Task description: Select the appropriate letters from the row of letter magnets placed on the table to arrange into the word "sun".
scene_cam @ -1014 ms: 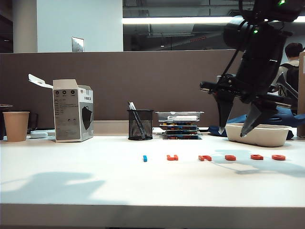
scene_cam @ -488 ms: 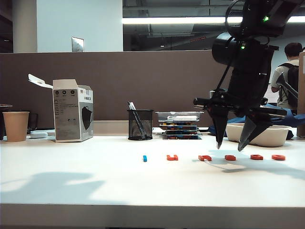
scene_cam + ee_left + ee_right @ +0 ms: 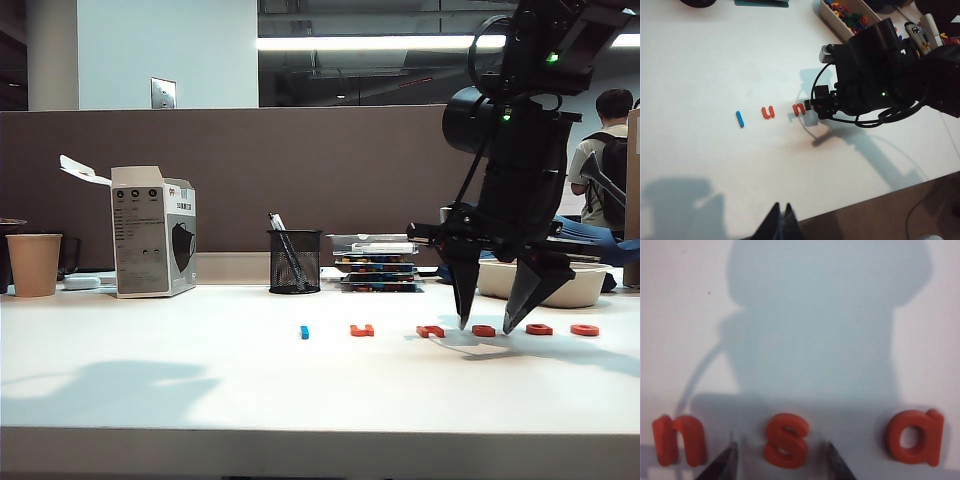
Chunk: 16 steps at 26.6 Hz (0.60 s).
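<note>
Left wrist view: my left hand (image 3: 781,220), fingertips together, hangs over the counter's (image 3: 200,400) front edge. On the counter, left to right: blue bar (image 3: 304,331), u (image 3: 362,330), n (image 3: 430,331), then s (image 3: 483,330), which my right hand (image 3: 488,327) straddles, jaws apart. Next, I judge: close on that small, flat, glossy plastic curve.

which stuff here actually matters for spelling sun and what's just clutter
For the job:
- s, between the open right gripper fingertips
- n
- u
- table

Lying about:
- a, blue magnet
- paper cup, mask box, pen holder, white bowl
- left gripper, shut, off to the side
</note>
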Each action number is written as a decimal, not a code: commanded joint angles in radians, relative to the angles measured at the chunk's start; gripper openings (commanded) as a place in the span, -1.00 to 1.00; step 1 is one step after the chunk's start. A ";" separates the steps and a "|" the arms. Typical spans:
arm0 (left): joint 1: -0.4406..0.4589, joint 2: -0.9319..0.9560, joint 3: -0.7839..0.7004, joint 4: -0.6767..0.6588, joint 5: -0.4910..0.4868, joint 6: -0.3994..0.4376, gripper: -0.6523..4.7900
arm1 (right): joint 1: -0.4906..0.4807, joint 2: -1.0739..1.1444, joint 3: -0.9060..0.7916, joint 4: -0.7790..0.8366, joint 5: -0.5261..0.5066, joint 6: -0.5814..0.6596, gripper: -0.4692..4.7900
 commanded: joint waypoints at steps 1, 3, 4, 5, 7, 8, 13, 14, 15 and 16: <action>-0.001 -0.003 0.003 0.010 -0.002 -0.001 -0.78 | 0.003 0.001 0.005 0.008 0.023 -0.001 0.02; -0.001 -0.003 0.003 0.011 -0.002 -0.001 -0.78 | 0.003 0.001 0.005 0.013 0.023 -0.002 0.02; -0.001 -0.003 0.003 0.012 -0.001 -0.001 -0.78 | 0.003 0.001 0.005 0.016 0.023 -0.002 0.02; -0.001 -0.003 0.003 0.012 -0.001 -0.001 -0.78 | 0.003 0.001 0.005 0.023 0.023 -0.001 0.02; -0.001 -0.003 0.003 0.016 -0.001 -0.005 -0.78 | 0.003 0.001 0.005 0.033 0.022 -0.001 0.02; -0.001 -0.003 0.003 0.018 -0.002 -0.005 -0.78 | 0.003 0.001 0.005 0.036 0.023 -0.001 0.02; -0.001 -0.003 0.003 0.023 -0.002 -0.004 -0.78 | 0.003 0.006 0.005 0.034 0.023 -0.001 0.02; -0.001 -0.003 0.003 0.022 -0.002 -0.004 -0.78 | 0.003 0.010 0.005 0.033 0.022 -0.001 0.02; -0.001 -0.003 0.003 0.022 -0.002 -0.004 -0.78 | 0.003 0.013 0.005 0.030 0.021 -0.001 0.02; -0.001 -0.003 0.003 0.022 -0.002 -0.004 -0.78 | 0.004 0.018 0.005 0.029 0.020 -0.001 0.02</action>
